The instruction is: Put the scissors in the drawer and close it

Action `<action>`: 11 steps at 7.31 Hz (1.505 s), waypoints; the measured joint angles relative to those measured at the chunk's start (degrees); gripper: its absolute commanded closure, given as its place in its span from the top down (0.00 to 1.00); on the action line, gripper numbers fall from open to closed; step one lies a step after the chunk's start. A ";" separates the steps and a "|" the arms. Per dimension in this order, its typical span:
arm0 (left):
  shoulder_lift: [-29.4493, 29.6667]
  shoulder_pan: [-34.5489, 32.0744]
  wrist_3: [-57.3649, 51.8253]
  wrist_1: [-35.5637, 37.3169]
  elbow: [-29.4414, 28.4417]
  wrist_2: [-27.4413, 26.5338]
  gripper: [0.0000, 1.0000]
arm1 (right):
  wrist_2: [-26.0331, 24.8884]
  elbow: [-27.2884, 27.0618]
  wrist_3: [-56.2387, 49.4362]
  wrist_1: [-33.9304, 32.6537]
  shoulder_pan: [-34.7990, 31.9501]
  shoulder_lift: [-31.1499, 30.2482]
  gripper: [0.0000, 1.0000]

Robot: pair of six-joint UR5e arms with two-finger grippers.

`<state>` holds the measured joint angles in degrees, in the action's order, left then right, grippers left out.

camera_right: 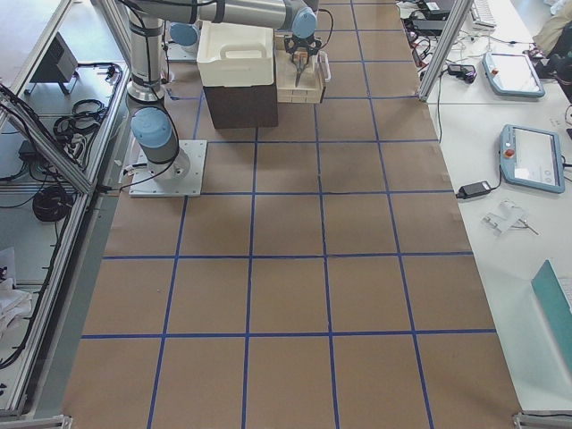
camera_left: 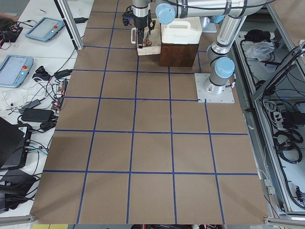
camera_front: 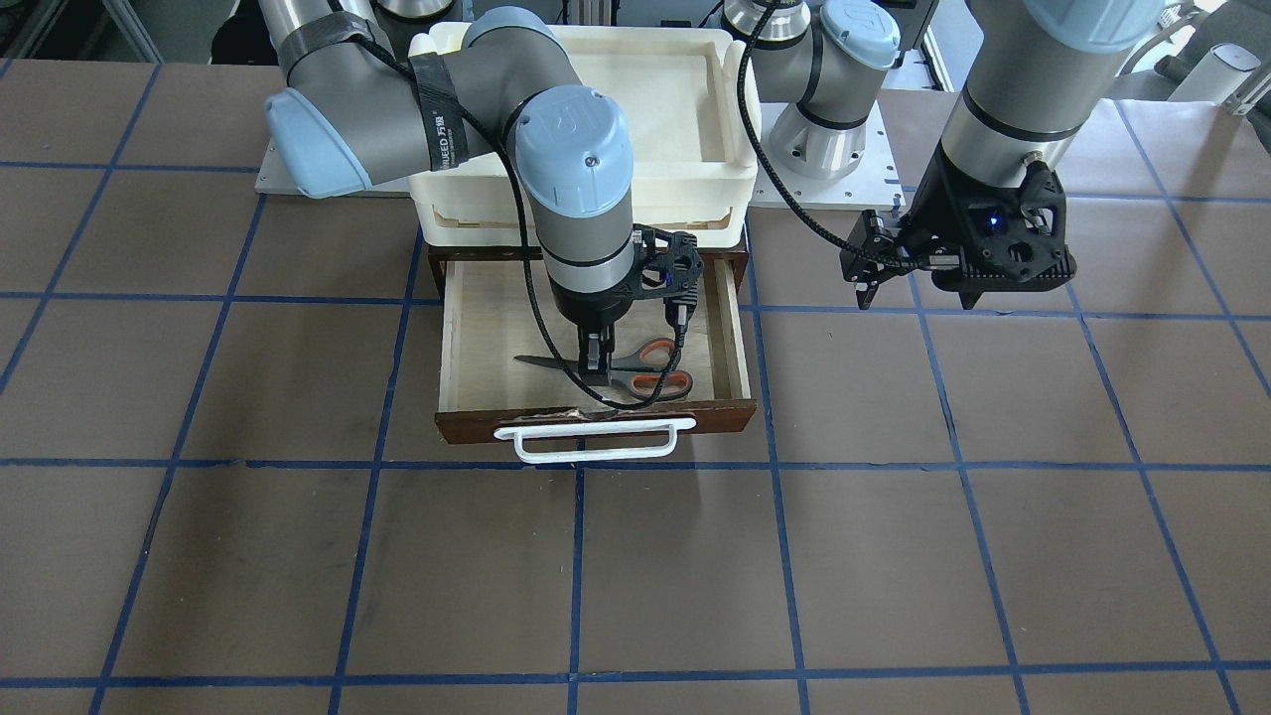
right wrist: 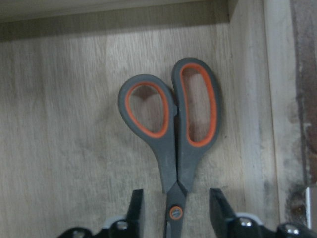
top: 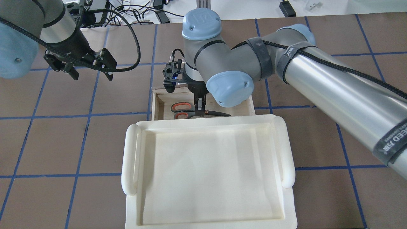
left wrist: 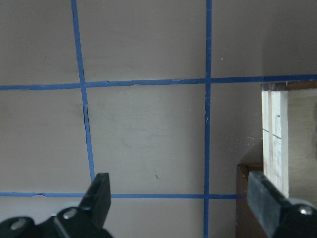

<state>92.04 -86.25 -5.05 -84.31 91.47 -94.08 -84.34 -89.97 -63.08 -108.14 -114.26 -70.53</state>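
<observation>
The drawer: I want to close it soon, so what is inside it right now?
The scissors lie flat on the plywood floor of the drawer, with the right tool open astride their pivot. Nothing else shows, but the right arm hides part of the floor.

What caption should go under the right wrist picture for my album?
Open right claw straddling grey-and-orange scissors lying flat in the wooden drawer.

1. A robotics lab: the left arm (camera_left: 222, 69) and right arm (camera_right: 156, 134) stand bolted on metal plates (camera_left: 206, 98) at the table (camera_left: 152, 152) edge.
2. Blue tape (camera_left: 135, 131) grids the table's brown paper.
3. Teach pendants (camera_right: 534, 157) and cables (camera_left: 43, 102) lie on benches (camera_right: 483, 107) beside the table.
</observation>
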 measured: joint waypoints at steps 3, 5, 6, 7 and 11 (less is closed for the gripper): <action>2.44 -0.65 1.68 1.08 -2.87 0.24 1.00 | -0.17 0.73 0.47 0.06 1.12 -1.78 1.00; 4.73 -3.01 4.45 3.70 -3.63 0.09 1.00 | -0.31 0.83 1.57 0.64 6.04 -5.82 1.00; 5.91 -4.20 6.20 5.41 -3.74 0.13 1.00 | -0.32 0.66 2.11 1.83 9.75 -8.68 1.00; 7.22 -5.52 8.32 7.39 -3.74 0.25 1.00 | -0.40 0.36 3.09 4.60 13.74 -12.08 1.00; 14.26 -11.73 17.93 14.33 -3.86 0.41 1.00 | -0.51 -0.11 25.29 11.18 23.99 -21.23 1.00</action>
<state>106.30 -97.98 12.88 -69.98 87.61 -93.67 -84.85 -90.08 -37.79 -96.96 -90.27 -91.77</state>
